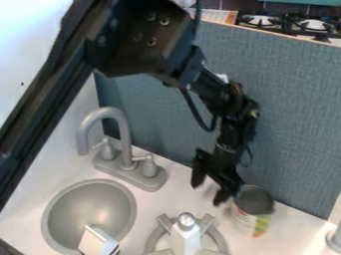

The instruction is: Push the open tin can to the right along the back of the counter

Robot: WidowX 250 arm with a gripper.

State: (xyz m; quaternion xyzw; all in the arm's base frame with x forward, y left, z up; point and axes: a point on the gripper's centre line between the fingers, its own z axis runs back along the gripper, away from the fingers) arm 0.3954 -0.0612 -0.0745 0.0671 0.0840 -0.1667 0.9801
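Observation:
The black gripper hangs over the counter between the faucet and a can, its two fingers spread apart with nothing visible between them. One finger is on the faucet side; the other comes down close beside the can, and I cannot tell whether they touch. The can stands upright near the blue-grey back panel, with a dark top and a white label with coloured patches. A white bottle with a silver cap stands in front of the gripper, at the grey burner.
At left is a round grey sink, with a white box at its front edge. Behind the sink rises the grey faucet with two handles. The back panel borders the counter. A grey object sits at the right edge.

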